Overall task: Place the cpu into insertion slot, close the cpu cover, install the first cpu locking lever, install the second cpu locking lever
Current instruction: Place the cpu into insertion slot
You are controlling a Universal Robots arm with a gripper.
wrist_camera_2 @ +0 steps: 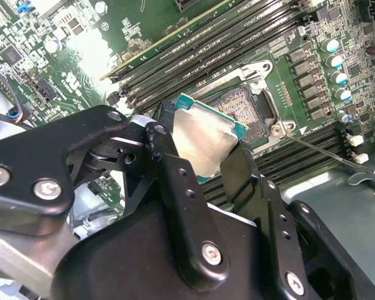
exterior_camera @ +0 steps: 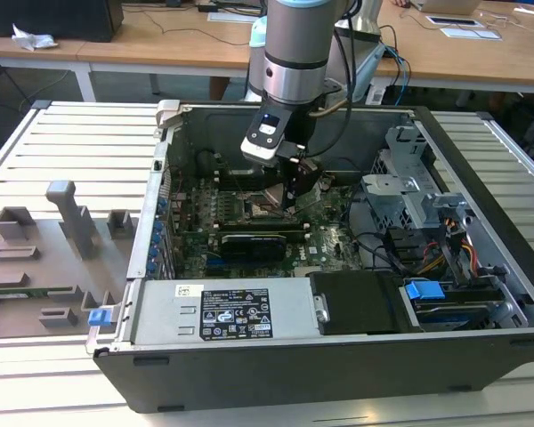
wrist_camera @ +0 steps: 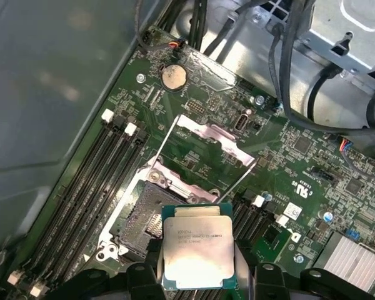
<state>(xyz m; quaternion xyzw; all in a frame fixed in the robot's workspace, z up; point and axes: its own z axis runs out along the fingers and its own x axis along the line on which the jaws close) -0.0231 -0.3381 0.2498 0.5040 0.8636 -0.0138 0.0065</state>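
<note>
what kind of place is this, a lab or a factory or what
Most likely a robotics lab or test workshop: the tool holds the cpu inside an open computer case, which sits on a slatted metal table, with wooden desks carrying papers and cables behind.

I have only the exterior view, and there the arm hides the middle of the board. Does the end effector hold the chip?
Observer: Yes. In the second wrist view the end effector is shut on the chip, gripping two opposite edges.
Operator: Thank you. Is the chip seated in the socket?
Observer: No. In the first wrist view the chip overlaps just one side of the socket, whose dark centre lies bare.
</note>
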